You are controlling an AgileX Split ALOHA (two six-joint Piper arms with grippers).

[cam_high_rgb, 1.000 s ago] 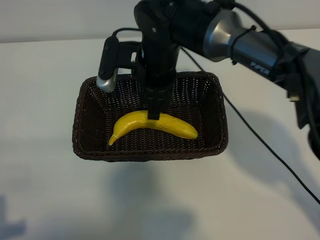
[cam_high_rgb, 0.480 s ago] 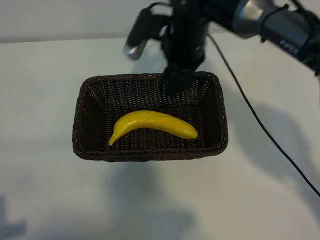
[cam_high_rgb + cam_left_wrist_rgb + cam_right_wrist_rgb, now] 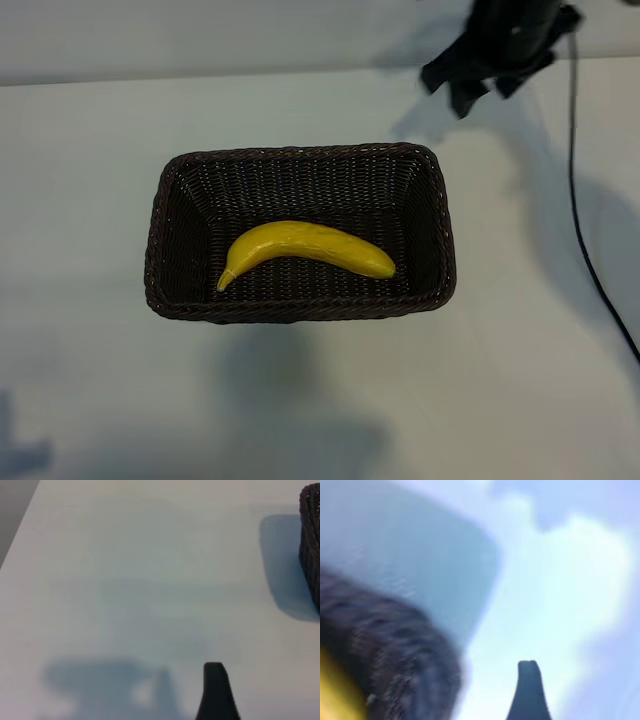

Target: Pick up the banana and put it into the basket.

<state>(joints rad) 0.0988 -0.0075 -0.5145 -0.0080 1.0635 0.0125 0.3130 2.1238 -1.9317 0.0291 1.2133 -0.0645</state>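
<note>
- The banana (image 3: 305, 250) lies flat on the bottom of the basket (image 3: 165, 200), in the middle of the exterior frame. Its dark tip points to the lower left and its other end to the right wall.
- The basket stands on the white tabletop (image 3: 90, 380). Nothing else lies inside it, and nothing covers the banana.
- The right tool (image 3: 485, 85) is at the upper right of the exterior frame, above the tabletop and beyond the far right corner of the basket, well apart from the banana. Its fingers stand apart and hold nothing.
- In the right wrist view one dark finger (image 3: 529, 690) shows at the bottom edge; the basket wall and a yellow bit of banana are blurred at the lower left.
- A black cable (image 3: 580, 230) runs down the right side of the exterior frame over the tabletop.
- The left tool is seen only in the left wrist view, as one dark finger (image 3: 216, 692) over bare tabletop; it is open and empty. The basket edge (image 3: 311, 540) shows at the upper right there.
- No writing can be read.
</note>
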